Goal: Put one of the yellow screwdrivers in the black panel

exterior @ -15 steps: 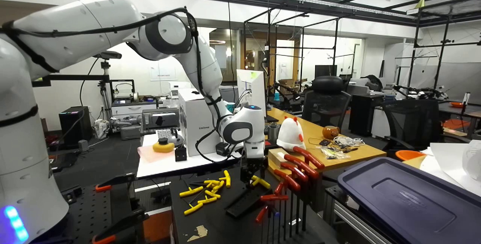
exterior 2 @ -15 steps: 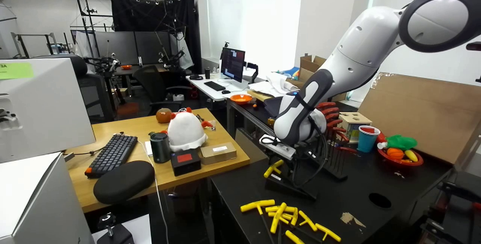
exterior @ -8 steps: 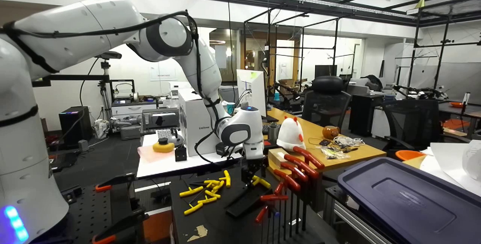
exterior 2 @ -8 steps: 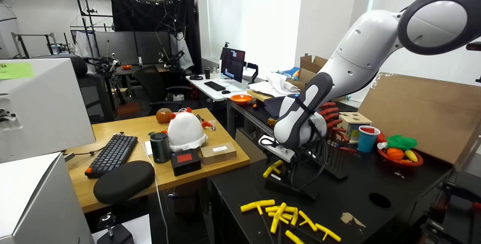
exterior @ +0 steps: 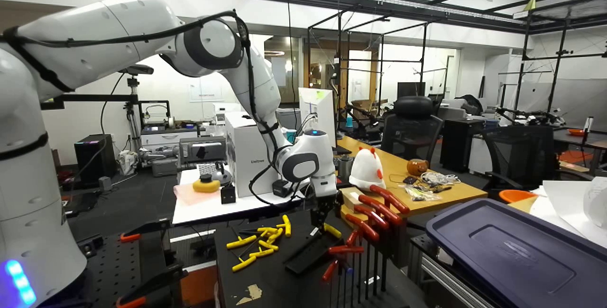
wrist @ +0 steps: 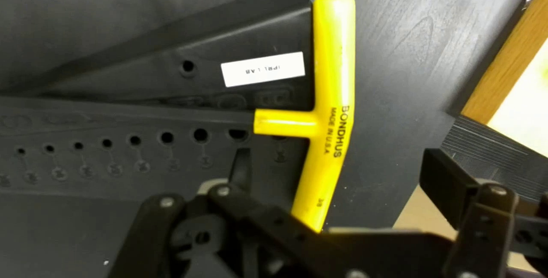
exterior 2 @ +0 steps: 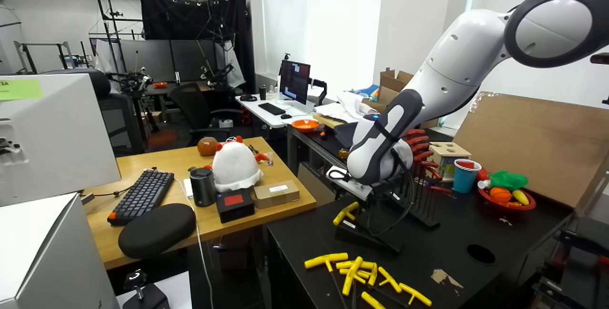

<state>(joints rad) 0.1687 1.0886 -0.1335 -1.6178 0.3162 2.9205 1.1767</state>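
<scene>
Black bench (exterior: 284, 289) bearing yellow screwdrivers (exterior: 269, 246)

In an exterior view, most screwdrivers are lying by the bench's left edge, the black panel (exterior: 303, 258) sitting farther in. In an exterior view, one yellow screwdriver (exterior 2: 346, 214) is resting at the panel's end, near the edge facing the desk (exterior 2: 283, 168). In the wrist view, I'm holding my gripper (wrist: 338, 153) released, jaws spread, that screwdriver showing between.

The white, rounded arm (exterior: 140, 25) I drive remotely wears dark grey joint rings (exterior 2: 600, 23), a strapped black cable (exterior: 142, 37) and blue base lights (exterior: 20, 280), and its black end effector (wrist: 340, 171) shows silvery screw heads (wrist: 223, 190).
</scene>
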